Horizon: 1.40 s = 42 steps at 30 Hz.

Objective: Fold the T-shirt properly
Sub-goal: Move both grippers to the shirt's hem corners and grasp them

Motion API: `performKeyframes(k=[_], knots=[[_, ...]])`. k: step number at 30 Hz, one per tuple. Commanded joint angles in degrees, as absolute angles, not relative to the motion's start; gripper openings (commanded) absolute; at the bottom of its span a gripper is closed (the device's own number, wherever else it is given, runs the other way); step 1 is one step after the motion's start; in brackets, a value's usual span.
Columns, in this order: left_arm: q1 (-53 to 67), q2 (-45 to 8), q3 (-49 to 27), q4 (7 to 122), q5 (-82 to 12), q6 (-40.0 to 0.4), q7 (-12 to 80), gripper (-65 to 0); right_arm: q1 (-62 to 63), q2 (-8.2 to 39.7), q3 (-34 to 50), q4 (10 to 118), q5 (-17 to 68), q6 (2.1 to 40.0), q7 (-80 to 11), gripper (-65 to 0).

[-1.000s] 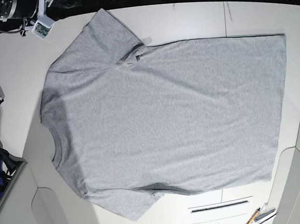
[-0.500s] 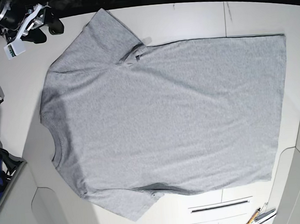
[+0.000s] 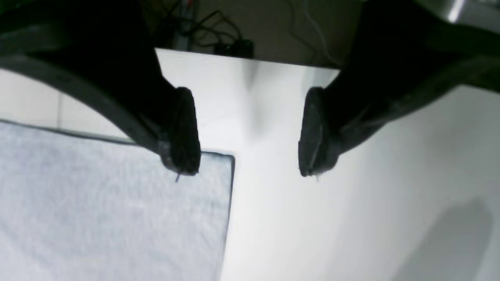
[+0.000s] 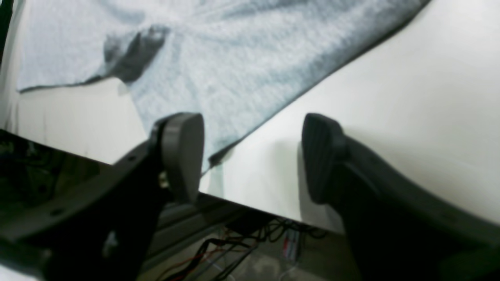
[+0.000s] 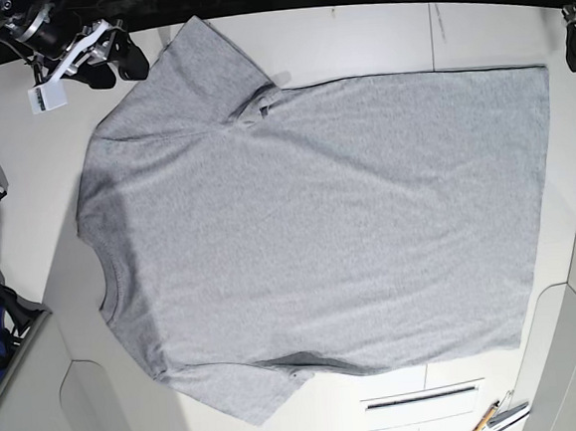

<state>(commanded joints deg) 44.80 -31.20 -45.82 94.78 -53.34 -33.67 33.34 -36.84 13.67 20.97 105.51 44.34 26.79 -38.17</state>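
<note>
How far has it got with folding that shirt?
Barely started. The T-shirt lies spread flat on the table, no fold made. The right gripper is open by a sleeve, the left gripper open over a hem corner. Every fold is left.

A white table (image 5: 374, 34) with pens (image 5: 494, 419) at its near edge.

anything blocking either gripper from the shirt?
Nothing visible. The left gripper hangs open by the T-shirt hem corner; the right gripper is open at the sleeve edge, only bare table between.
</note>
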Motion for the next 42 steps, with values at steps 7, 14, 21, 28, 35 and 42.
performKeyframes(k=[7,14,21,28,35,42], knots=[[38.8,-33.7,-39.0,87.7,-54.2,-34.1,35.5,-21.1,-36.6,11.5,21.0,105.5,43.9,26.8,-38.0,-26.0],[37.9,-33.6,-33.3,87.5,-57.9,-35.4,39.3,-21.1,-36.5,10.4,21.0,105.5,43.9,26.8,-37.9,-26.0],[33.7,-33.8,-32.9,83.1,-55.4,-35.4,37.5,-21.1,-36.5,10.4,21.0,105.5,43.9,26.8,-37.5,-26.0],[30.7,-35.1,-32.9,78.7,-56.1,-36.9,39.7,-21.1,-36.5,10.4,21.0,105.5,43.9,26.8,-37.5,-26.0],[30.6,-35.1,-25.9,78.7,-60.1,-40.0,43.5,-21.1,-36.5,9.4,21.0,105.5,45.3,26.8,-37.6,-26.0],[29.4,-35.1,-24.0,78.7,-58.2,-40.0,43.3,-21.2,-35.7,5.7,21.0,105.5,44.8,26.7,-38.0,-26.0]])
